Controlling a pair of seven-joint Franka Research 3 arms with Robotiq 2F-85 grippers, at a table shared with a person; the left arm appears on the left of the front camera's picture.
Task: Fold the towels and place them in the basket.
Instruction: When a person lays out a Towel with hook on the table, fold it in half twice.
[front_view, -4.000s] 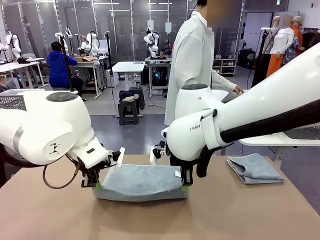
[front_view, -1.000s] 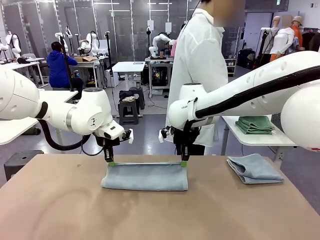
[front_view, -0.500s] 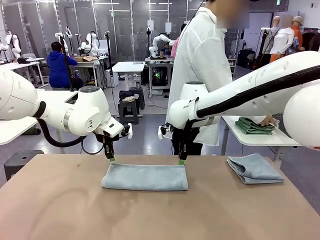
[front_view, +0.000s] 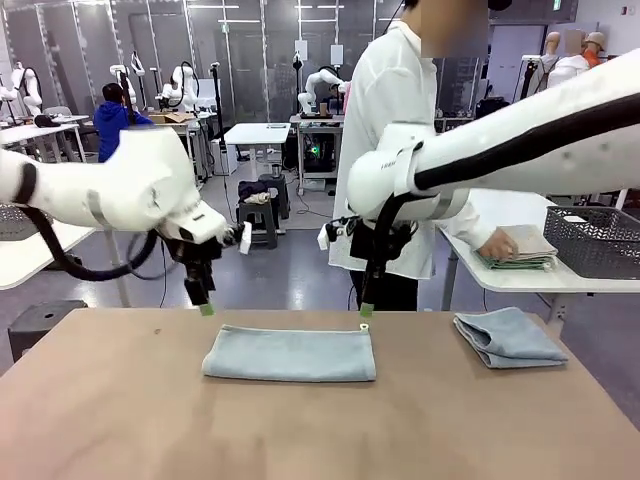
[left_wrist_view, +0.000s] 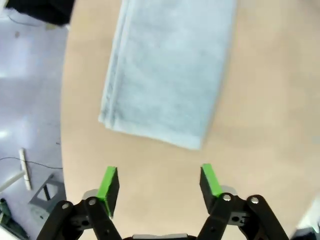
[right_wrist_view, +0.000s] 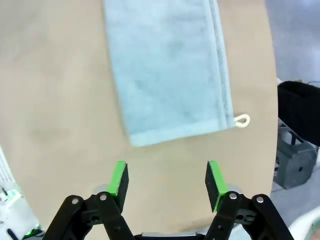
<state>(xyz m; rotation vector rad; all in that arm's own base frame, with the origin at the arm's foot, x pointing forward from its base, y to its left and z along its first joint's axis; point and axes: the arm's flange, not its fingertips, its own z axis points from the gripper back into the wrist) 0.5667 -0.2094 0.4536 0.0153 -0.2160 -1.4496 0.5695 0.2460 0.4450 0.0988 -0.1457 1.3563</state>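
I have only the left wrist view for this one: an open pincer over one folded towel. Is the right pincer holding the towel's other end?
Observer: No. The right pincer is open above the far right corner of the folded towel, touching nothing.
Operator: Any other towel around?
Observer: Yes, a second towel lies folded near the right edge of the work table.
Operator: And the basket?
Observer: The basket stands on a separate white table at the far right; neither towel is in it.
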